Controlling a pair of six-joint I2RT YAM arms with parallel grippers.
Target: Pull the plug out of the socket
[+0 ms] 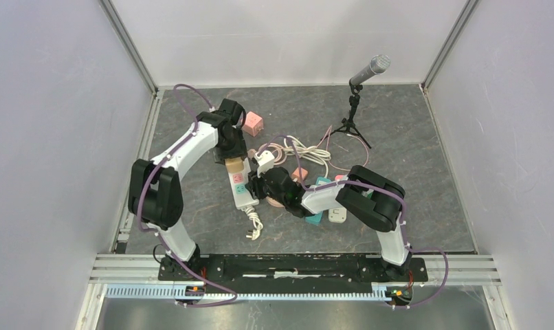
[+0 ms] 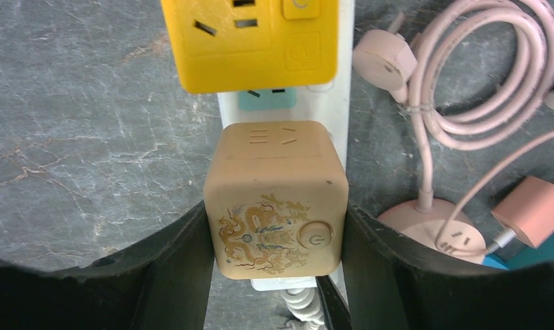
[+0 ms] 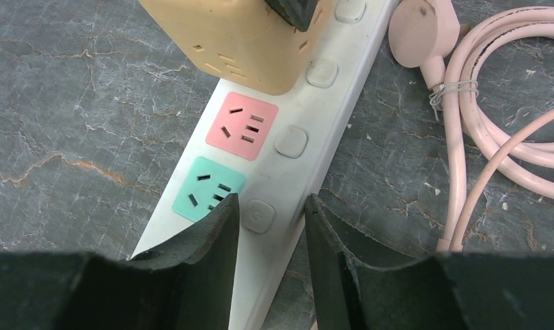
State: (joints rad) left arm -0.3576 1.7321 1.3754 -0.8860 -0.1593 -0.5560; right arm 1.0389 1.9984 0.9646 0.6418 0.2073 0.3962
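A white power strip (image 1: pixel 241 194) lies on the grey table, also in the left wrist view (image 2: pixel 336 117) and the right wrist view (image 3: pixel 315 137). A tan cube plug (image 2: pixel 274 199) with a gold dragon print sits in it, also visible from the right wrist (image 3: pixel 240 34). My left gripper (image 2: pixel 275 208) is shut on the cube's two sides; from above it is over the strip's far end (image 1: pixel 233 155). My right gripper (image 3: pixel 271 206) is narrowly open, its fingers (image 3: pixel 205 247) down on the strip's near end beside a teal socket (image 3: pixel 207 189).
A yellow cube adapter (image 2: pixel 250 41) sits on the strip beyond the tan one. Coiled pink cable (image 2: pixel 480 75) and a pink round base (image 2: pixel 432 227) lie right of the strip. A pink cube (image 1: pixel 253 124), white cable (image 1: pixel 302 148) and microphone stand (image 1: pixel 360 89) are further back.
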